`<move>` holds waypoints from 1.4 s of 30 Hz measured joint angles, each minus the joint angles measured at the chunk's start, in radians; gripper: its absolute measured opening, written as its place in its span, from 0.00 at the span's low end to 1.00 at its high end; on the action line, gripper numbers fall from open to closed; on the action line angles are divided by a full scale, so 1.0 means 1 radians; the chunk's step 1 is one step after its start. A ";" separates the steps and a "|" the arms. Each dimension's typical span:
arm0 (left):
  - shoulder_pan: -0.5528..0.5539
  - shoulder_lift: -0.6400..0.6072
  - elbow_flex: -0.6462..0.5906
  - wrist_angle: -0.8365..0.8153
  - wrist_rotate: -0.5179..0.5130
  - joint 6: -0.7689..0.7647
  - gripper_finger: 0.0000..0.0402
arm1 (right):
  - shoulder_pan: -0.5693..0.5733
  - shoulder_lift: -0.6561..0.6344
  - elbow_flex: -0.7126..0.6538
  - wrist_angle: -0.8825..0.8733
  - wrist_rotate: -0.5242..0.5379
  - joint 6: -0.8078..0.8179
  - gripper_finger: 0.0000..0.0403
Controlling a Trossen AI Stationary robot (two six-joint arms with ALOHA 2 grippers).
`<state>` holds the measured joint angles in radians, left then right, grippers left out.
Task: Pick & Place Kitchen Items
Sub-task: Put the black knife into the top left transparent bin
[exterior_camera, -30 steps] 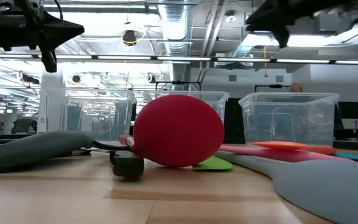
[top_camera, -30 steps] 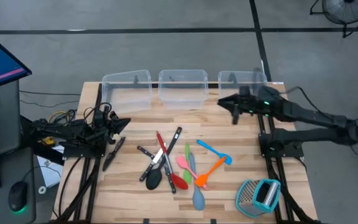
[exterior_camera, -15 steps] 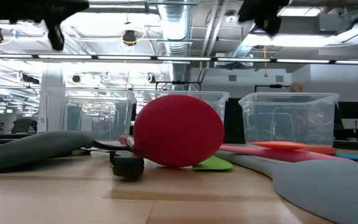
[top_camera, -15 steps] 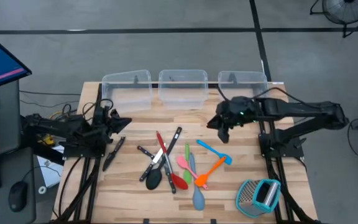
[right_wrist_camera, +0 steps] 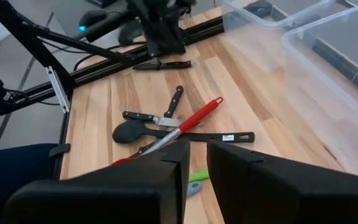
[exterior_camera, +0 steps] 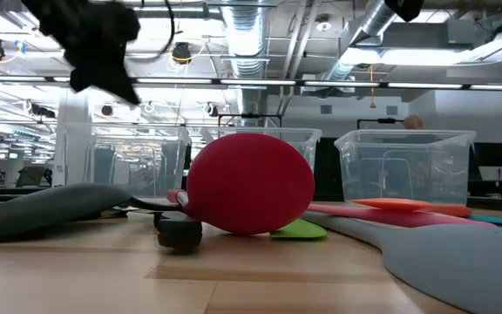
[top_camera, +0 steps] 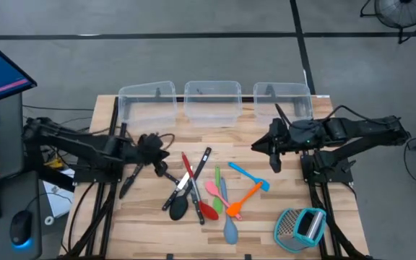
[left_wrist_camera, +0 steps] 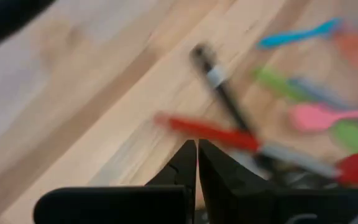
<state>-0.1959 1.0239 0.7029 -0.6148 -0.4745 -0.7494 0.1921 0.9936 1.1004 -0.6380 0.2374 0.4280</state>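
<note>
Utensils point(top_camera: 204, 189) lie heaped and crossed mid-table in front of the clear bins point(top_camera: 211, 101), so the left gripper point(top_camera: 155, 146), fingers pressed together and empty above the heap's edge, risks scattering them or snagging two, while the right gripper point(top_camera: 271, 148), fingers slightly apart, hovers opposite.

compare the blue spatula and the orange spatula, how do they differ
The blue spatula lies nearer the bins, its handle running toward the pile; the orange spatula lies nearer the grater, angled the opposite way. Blue's head points toward the table's right side; orange's handle does. Both lie flat, untouched, their ends close together.
</note>
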 joint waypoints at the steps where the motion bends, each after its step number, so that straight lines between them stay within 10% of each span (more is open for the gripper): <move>1: 0.006 0.021 0.000 -0.033 0.001 -0.029 0.00 | 0.004 0.001 0.000 0.001 0.001 0.000 0.13; 26: 0.095 0.083 0.002 -0.480 0.134 -0.281 0.43 | 0.001 0.061 0.000 -0.047 0.053 -0.019 0.13; 42: 0.138 0.083 -0.148 -0.422 0.283 -0.300 0.47 | 0.004 0.054 0.000 -0.073 0.053 -0.019 0.13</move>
<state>-0.0582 1.1065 0.5544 -1.0372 -0.1917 -1.0490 0.1963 1.0477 1.1000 -0.7109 0.2901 0.4095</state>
